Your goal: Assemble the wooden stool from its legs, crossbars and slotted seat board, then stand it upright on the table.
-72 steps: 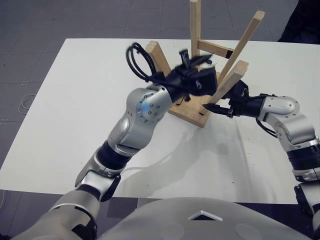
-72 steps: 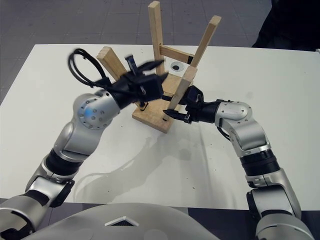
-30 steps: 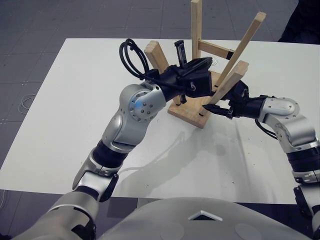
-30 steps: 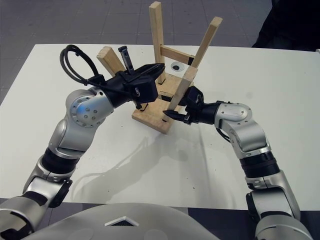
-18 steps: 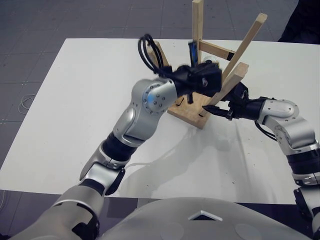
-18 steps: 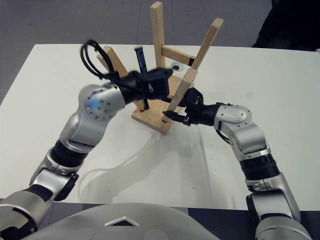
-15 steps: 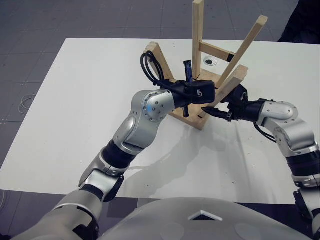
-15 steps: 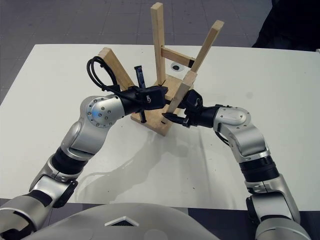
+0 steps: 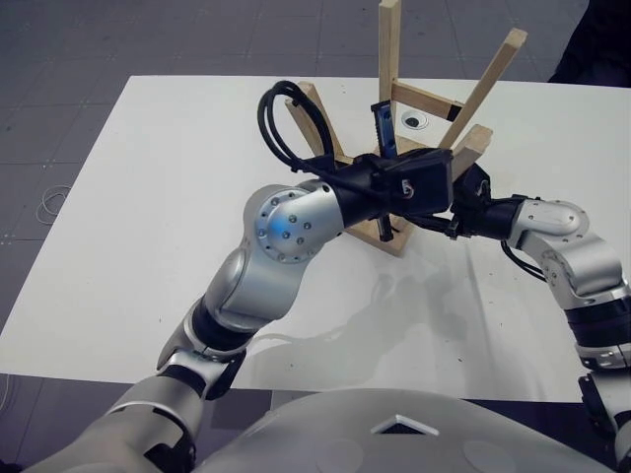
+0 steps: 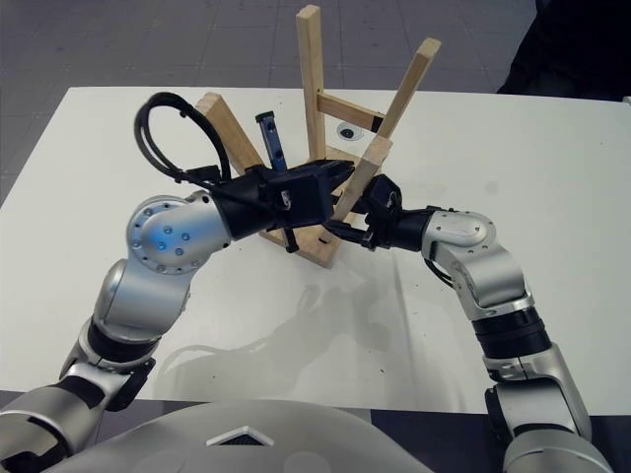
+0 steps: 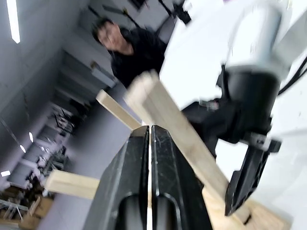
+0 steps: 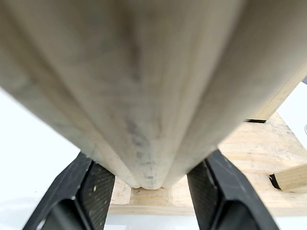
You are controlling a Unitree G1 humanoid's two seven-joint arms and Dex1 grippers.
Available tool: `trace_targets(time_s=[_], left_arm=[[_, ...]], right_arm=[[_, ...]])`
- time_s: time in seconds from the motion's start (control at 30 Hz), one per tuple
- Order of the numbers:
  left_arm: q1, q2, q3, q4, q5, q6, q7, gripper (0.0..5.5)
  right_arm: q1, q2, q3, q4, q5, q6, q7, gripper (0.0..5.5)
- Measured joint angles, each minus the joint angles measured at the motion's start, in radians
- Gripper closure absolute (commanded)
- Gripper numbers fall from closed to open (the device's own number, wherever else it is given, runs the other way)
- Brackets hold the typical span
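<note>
A grey tiled floor surrounds a white rectangular table (image 10: 108,138), and near the middle of its far edge the pale wooden stool (image 10: 325,168) sits upside down. Its slotted seat board (image 10: 317,248) lies flat on the table, with four square legs pointing up and a short crossbar (image 10: 347,108) joining the two farthest. Beside the leftmost leg (image 10: 225,123), the left gripper (image 11: 149,132) hovers over the seat board, its black fingers pressed together on nothing. To the right, the right gripper (image 10: 353,232) pinches the nearest leg (image 10: 370,163) low down, just above where it meets the board. The stool looks light and stiff, but its slotted joints may only be pushed in, so a pull along a leg could draw it out. For turning it over, the safer hold is probably the seat board's edges or the legs close to the board.
</note>
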Motion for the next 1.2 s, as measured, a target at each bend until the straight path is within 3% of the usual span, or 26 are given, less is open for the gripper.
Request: trace_targets(time_s=[0.1,0.23,0.47,0.67,0.9,1.03,1.13,1.2], left_arm=[[-0.004,0.027,0.006,0.007,-0.008,-0.014,-0.001,5.4],[-0.085,0.071,0.033,0.187,0.021,-0.126,0.061,5.4],[-0.161,0.062,0.046,0.315,0.043,-0.201,0.123,5.4],[-0.077,0.115,-0.059,0.277,0.04,0.0,-0.05,5.4],[-0.074,0.104,-0.061,0.211,-0.004,0.14,-0.098,5.4],[-0.055,0.005,0.029,0.186,-0.084,0.095,0.011,5.4],[-0.041,-0.101,0.189,0.025,-0.177,0.051,0.122,5.4],[-0.081,-0.114,0.326,-0.037,-0.223,0.055,0.166,5.4]], right_arm=[[0.001,0.0,0.0,-0.001,0.0,0.0,0.0,3.47],[-0.003,-0.011,0.005,-0.01,-0.001,0.0,0.005,3.47],[-0.022,-0.022,0.012,-0.009,-0.003,0.011,0.021,3.47],[-0.02,-0.023,0.011,-0.023,-0.002,0.025,0.018,3.47],[0.0,-0.022,0.005,-0.034,0.001,0.027,0.011,3.47],[-0.001,-0.022,0.0,-0.048,0.004,0.039,0.01,3.47],[0.004,-0.023,-0.002,-0.055,0.004,0.047,0.008,3.47],[0.005,-0.025,-0.002,-0.055,0.003,0.047,0.009,3.47]])
